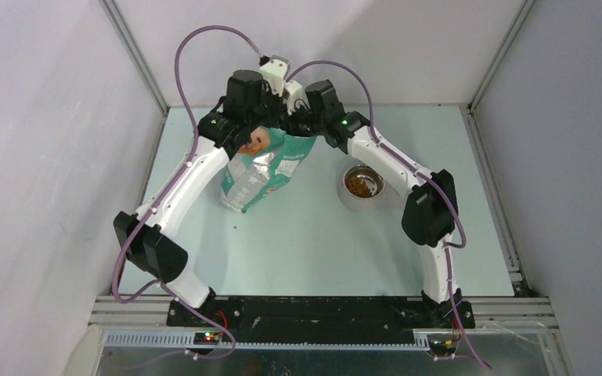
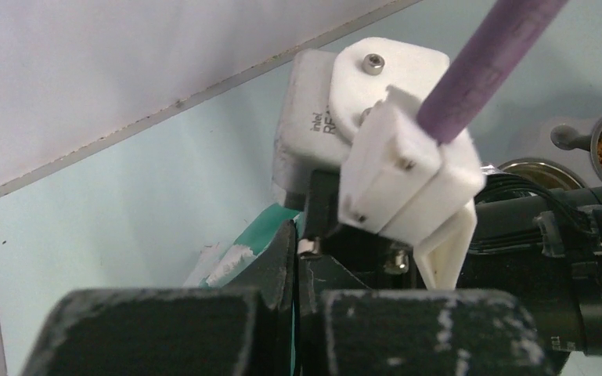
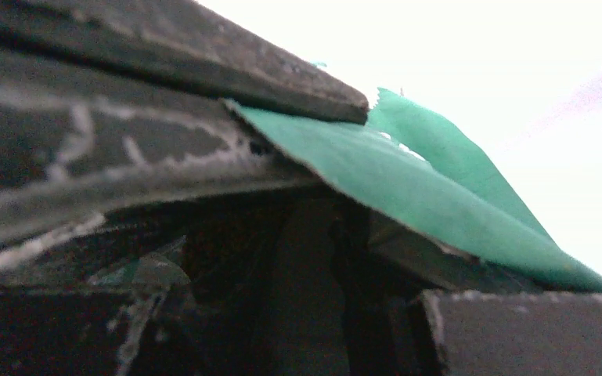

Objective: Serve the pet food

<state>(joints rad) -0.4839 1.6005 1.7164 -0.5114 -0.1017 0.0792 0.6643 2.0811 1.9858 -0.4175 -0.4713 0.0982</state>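
We hold the bag (image 1: 270, 168) by its top edge, left gripper (image 2: 296, 254) and right gripper (image 1: 307, 124) both clamped on it. Kibble (image 1: 362, 185) sits in the bowl (image 1: 344, 190) beside the bag. Loose and light, it should pour; the slick film wants firm corner pinches.

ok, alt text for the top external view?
The left hand and right hand meet over the far middle of the table, both gripping the top of a teal-green bag. To the right of it, a steel bowl holds brown pet food.
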